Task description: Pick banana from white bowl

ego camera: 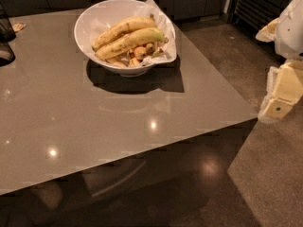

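The white bowl (pixel 90 20) stands at the far middle of the grey table (pixel 94 122). It is lined with crumpled white paper (pixel 163 20) that sticks out on the right side. Two spotted yellow bananas lie across it side by side, one in front (pixel 130 40) and one behind (pixel 124 26), over some smaller yellow pieces (pixel 139 53). My gripper (pixel 281 96), cream-coloured, hangs at the right edge of the view, off the table's right side and well away from the bowl, with nothing seen in it.
A dark object (pixel 4 37) stands at the table's far left edge with a small scrap (pixel 18 26) beside it. Dark cabinets run along the back. A dark slatted unit (pixel 253 4) stands at the top right. The floor (pixel 265 174) lies right of the table.
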`<control>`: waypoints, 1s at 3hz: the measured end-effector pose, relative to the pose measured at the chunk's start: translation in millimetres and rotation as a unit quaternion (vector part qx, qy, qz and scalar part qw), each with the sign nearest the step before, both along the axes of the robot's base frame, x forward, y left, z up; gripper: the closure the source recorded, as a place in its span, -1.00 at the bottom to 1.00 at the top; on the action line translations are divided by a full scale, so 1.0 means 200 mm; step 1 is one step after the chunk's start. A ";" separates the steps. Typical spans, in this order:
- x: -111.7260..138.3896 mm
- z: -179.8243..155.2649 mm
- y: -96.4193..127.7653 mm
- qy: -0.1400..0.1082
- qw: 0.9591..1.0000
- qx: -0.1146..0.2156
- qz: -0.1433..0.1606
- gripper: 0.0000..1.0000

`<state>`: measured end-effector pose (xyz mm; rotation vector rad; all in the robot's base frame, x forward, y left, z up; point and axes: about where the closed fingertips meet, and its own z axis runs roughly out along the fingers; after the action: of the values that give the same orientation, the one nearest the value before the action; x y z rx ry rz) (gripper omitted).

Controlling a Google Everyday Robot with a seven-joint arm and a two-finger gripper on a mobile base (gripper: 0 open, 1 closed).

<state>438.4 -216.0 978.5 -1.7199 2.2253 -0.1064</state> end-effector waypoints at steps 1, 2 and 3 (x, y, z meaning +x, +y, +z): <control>0.00 0.00 0.00 0.000 1.000 0.000 0.000 -1.00; 0.11 0.05 0.05 -0.011 1.000 -0.009 -0.009 -1.00; 0.30 0.09 0.12 -0.011 1.000 -0.026 -0.007 -1.00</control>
<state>498.4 -192.0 996.2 -1.7203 2.2376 -0.1867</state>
